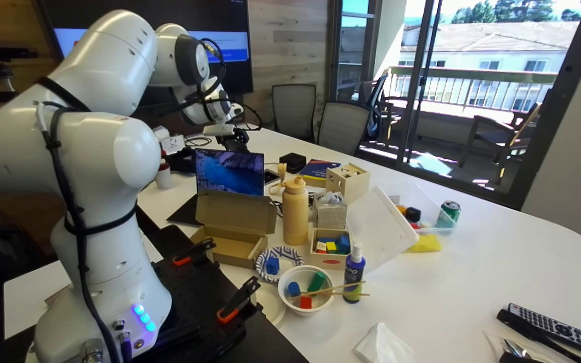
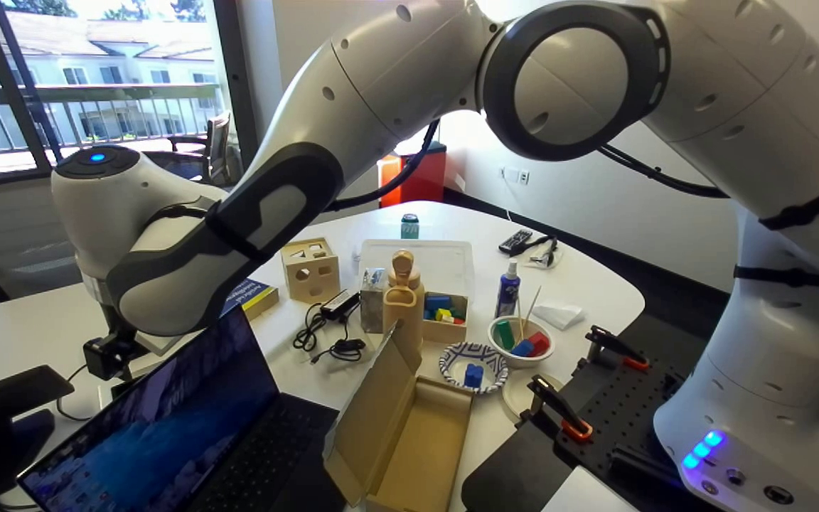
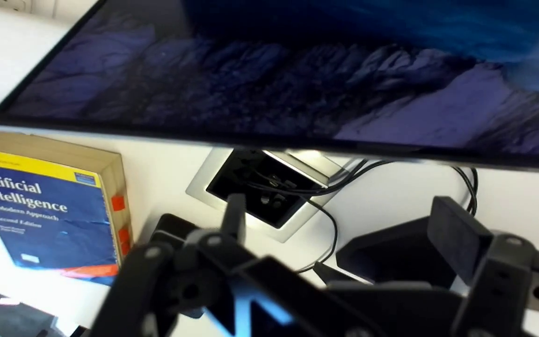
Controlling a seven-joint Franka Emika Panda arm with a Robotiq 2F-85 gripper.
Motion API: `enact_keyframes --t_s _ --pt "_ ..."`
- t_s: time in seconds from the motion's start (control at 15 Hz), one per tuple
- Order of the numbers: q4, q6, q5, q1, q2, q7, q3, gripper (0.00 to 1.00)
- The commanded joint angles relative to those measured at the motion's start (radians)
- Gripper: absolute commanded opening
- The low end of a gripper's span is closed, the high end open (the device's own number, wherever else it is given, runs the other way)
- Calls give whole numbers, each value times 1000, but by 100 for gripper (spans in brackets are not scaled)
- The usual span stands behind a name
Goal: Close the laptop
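Observation:
The laptop stands open on the table, with a thin dark body and a blue desktop picture on its raised screen (image 1: 230, 171). The screen (image 2: 168, 427) and the dark keyboard base (image 2: 267, 455) also show in an exterior view. In the wrist view the lid (image 3: 297, 93) crosses the top, with its edge just beyond the fingers. My gripper (image 3: 346, 220) is open with nothing between its fingers. It hangs behind the raised lid, on the side away from the keyboard, apart from the lid in the wrist view. In an exterior view the gripper (image 1: 237, 143) is partly hidden by the lid.
An open cardboard box (image 1: 235, 232) stands in front of the laptop. A tan bottle (image 1: 295, 212) stands beside it. Behind the lid are a blue book (image 3: 45, 206), a table socket box (image 3: 269, 192) with cables, and a black object (image 3: 391, 252).

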Motion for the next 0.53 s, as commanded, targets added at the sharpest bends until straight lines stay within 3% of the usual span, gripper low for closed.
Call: enact_keyframes --t_s 0.0,0.47 --pt "53 -70 27 -5 28 -8 19 100" --pt "71 -253 94 -53 18 -107 111 100"
